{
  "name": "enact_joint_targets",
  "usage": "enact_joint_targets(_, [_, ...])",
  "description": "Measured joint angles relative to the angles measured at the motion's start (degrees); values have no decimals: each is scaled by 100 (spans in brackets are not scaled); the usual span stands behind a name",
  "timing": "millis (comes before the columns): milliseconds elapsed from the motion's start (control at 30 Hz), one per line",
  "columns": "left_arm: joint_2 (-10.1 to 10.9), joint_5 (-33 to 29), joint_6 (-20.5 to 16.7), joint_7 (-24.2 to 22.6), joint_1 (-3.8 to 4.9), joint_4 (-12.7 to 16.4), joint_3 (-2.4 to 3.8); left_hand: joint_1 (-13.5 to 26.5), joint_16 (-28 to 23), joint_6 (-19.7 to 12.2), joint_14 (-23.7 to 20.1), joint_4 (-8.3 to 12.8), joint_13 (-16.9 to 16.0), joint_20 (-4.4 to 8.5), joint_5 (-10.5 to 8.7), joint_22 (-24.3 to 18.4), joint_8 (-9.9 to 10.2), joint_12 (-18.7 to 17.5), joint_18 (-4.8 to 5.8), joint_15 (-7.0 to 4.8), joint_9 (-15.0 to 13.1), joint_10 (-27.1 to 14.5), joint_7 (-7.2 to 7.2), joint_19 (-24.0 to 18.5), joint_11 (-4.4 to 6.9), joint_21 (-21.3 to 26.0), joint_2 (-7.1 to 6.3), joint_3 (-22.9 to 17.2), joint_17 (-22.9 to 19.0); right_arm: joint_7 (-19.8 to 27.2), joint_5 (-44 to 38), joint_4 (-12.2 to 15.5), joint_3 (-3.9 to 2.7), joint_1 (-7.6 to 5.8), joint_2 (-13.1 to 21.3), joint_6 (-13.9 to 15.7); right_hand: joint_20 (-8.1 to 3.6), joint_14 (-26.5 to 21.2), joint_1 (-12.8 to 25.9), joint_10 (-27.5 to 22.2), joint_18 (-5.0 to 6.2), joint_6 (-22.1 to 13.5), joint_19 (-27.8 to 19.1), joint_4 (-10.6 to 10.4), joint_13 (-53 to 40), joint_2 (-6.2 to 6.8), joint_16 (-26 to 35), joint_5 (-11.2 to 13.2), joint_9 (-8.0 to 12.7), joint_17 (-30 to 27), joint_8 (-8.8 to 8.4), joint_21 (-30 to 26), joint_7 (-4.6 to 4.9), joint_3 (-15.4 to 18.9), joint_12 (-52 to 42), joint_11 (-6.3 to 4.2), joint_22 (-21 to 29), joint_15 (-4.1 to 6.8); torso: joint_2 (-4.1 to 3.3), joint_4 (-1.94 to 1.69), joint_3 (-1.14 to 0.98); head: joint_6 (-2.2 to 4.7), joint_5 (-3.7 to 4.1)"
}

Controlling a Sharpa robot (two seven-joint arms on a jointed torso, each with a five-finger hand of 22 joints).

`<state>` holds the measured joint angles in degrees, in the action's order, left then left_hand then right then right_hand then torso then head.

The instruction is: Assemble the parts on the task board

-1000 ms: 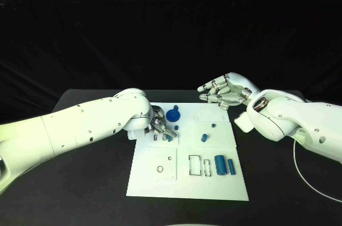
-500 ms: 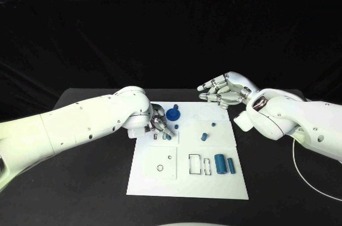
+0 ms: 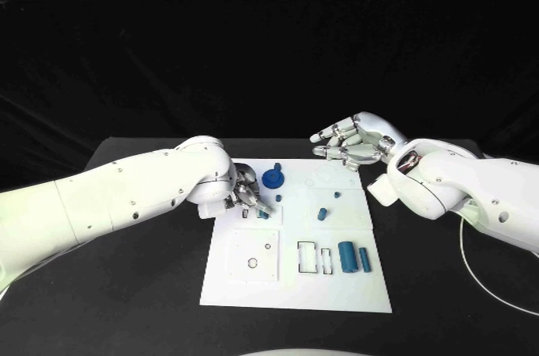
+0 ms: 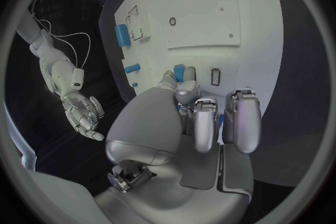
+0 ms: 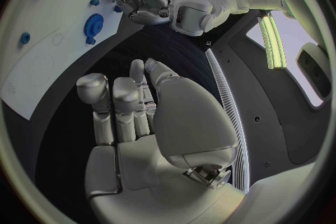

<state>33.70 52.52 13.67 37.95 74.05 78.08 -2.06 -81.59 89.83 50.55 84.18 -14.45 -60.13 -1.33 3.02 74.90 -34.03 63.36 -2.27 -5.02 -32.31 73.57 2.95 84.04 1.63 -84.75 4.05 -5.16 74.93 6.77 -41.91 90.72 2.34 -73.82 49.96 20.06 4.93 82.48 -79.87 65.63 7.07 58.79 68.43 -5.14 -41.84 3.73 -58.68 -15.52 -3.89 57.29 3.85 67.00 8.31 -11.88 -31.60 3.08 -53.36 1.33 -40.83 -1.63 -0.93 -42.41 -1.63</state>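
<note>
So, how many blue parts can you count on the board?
7: gear far-left, dot beside it, piece at left hand, knob and peg mid-board, two cylinders near-right; others may hide.

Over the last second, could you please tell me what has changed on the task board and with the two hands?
Very little has changed. The left hand has edged slightly to the left, its fingers still bent over a small blue part near the board's left edge. The right hand still hovers open beyond the board's far right corner. The other blue parts lie where they were.
</note>
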Motion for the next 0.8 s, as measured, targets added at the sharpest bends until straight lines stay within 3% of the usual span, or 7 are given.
enact_joint_targets(167, [128, -27, -269, -12, -6, 134, 10, 457, 0, 2, -16, 102, -18, 0, 4, 1, -75, 48, 0, 16, -176, 38, 2, 0, -25, -40, -457, -1118, -1, 6, 4, -19, 1, 19, -13, -9, 0, 0, 0, 0, 0, 1, 0, 0, 4, 0, 19, -14, 0, -5, 0, -24, -1, 0, 21, 0, 23, 0, 0, -2, -2, -8, 1])
enact_joint_targets(300, [232, 16, -509, -36, -34, 273, 11, 675, 0, 3, -16, 126, -19, 0, 4, 5, -132, 53, 0, 16, -275, 87, 3, 0, -17, -45, -674, -1615, -1, 13, 6, -25, 2, 26, -13, -17, 0, 0, 0, 0, 0, 1, 0, 0, 6, 0, 19, -23, 0, -5, 0, -24, -1, 0, 21, 0, 26, 0, 0, -4, -2, -8, 1])
enact_joint_targets(567, [301, 246, -754, -69, -112, 358, 11, 796, 0, 11, -16, 218, -1, 0, 3, 4, -165, 53, -1, 16, -337, 87, 12, 0, -17, -45, -794, -1960, -1, 22, 18, -22, 2, 27, -2, -43, 21, 0, 0, 0, -1, 1, -20, 0, 11, 0, 42, -23, 0, -20, 0, -53, -1, 0, 21, 0, 48, 0, 0, -10, 0, -16, 3])
enact_joint_targets(800, [272, 498, -764, -71, -174, 311, 9, 812, 0, 1, -16, 200, 11, 0, 2, 4, -165, 53, 0, 16, -365, 87, 22, 0, -17, -45, -809, -1987, -1, 22, 97, -19, 2, 28, -1, -103, 21, 0, 1, 6, -1, 1, -20, 0, 14, 1, 42, -23, 0, -27, 0, -53, -2, 0, 21, 6, 67, 0, 0, -5, 4, -29, -16])
